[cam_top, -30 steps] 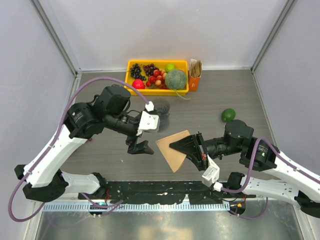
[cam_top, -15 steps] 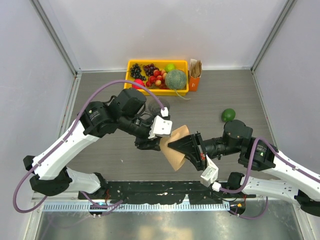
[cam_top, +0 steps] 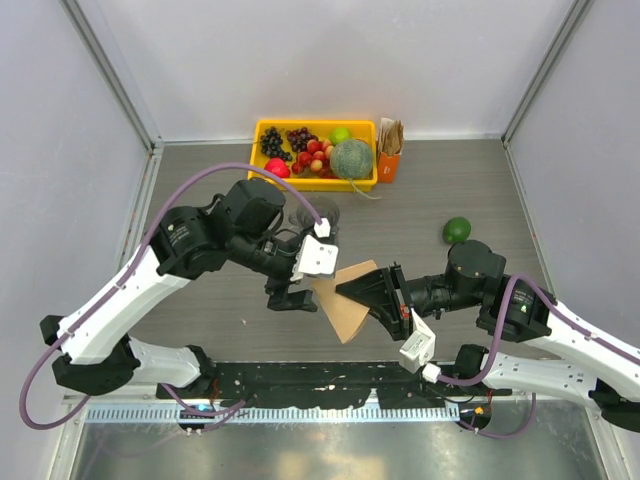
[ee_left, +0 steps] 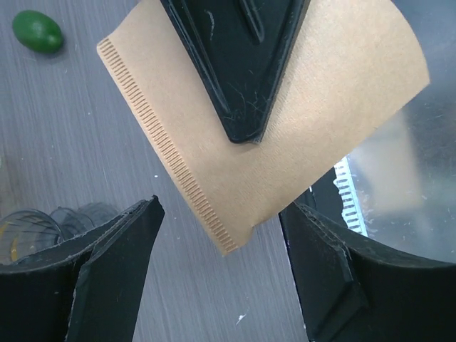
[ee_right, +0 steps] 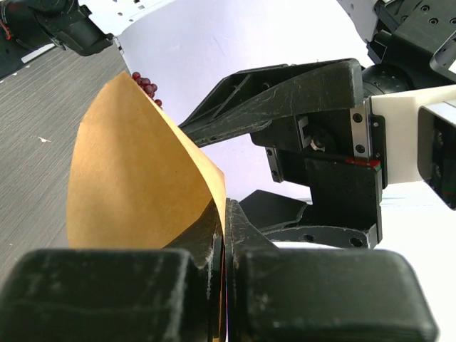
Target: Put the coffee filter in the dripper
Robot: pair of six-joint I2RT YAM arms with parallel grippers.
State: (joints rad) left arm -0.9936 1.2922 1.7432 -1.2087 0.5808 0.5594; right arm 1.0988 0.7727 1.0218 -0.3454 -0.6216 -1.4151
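Note:
The coffee filter (cam_top: 345, 305), a tan paper fan, is held above the table in the middle. My right gripper (cam_top: 347, 289) is shut on it and points left. In the right wrist view the filter (ee_right: 135, 185) curves up out of the closed gripper (ee_right: 225, 221). My left gripper (cam_top: 293, 298) is open and empty just left of the filter. In the left wrist view the filter's pointed corner (ee_left: 235, 214) lies between the open fingers (ee_left: 121, 249) without touching them. The smoky ribbed dripper (cam_top: 330, 212) stands behind the left wrist, partly hidden, and shows in the left wrist view (ee_left: 35, 222).
A yellow tray (cam_top: 262, 128) of fruit with a green melon (cam_top: 351, 158) stands at the back. An orange box with brown papers (cam_top: 389, 150) is beside it. A lime (cam_top: 457, 230) lies at the right, also in the left wrist view (ee_left: 37, 30).
My left gripper has moved right, up to the filter's left edge, and then eased back a little. My right gripper with the filter has stayed in place.

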